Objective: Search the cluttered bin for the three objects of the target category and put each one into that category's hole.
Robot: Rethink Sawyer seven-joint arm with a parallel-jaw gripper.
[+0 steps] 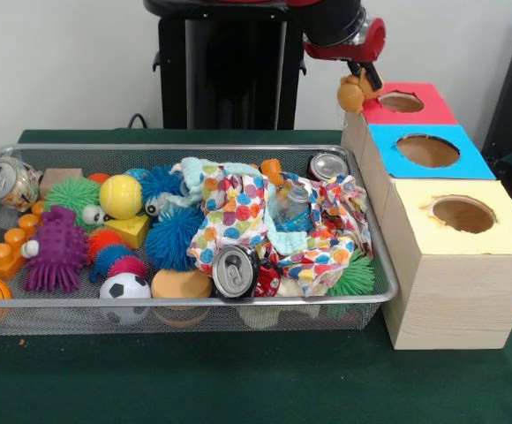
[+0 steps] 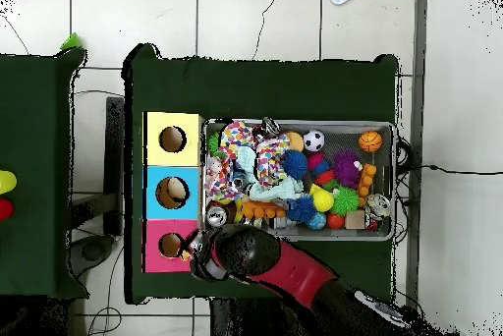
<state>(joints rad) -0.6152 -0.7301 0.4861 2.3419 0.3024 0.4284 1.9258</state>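
My gripper [image 1: 360, 81] hangs from the red and black arm at the top right. It is shut on a small orange plush toy [image 1: 352, 94] and holds it just above the left edge of the red-surround hole [image 1: 402, 102] in the pale wooden box. In the overhead view the gripper [image 2: 196, 247] is right beside the red hole [image 2: 171, 245]. The wire mesh bin [image 1: 194, 302] sits left of the boxes, full of clutter. I cannot pick out any other plush animal for certain in the bin.
The blue-surround hole [image 1: 427, 150] and the yellow-surround hole [image 1: 463, 214] lie nearer the camera. The bin holds a dotted cloth [image 1: 238, 208], cans [image 1: 236, 270], spiky balls [image 1: 169, 237], a purple spiky toy [image 1: 57, 252], orange bricks [image 1: 7, 253] and a soccer ball [image 1: 124, 286].
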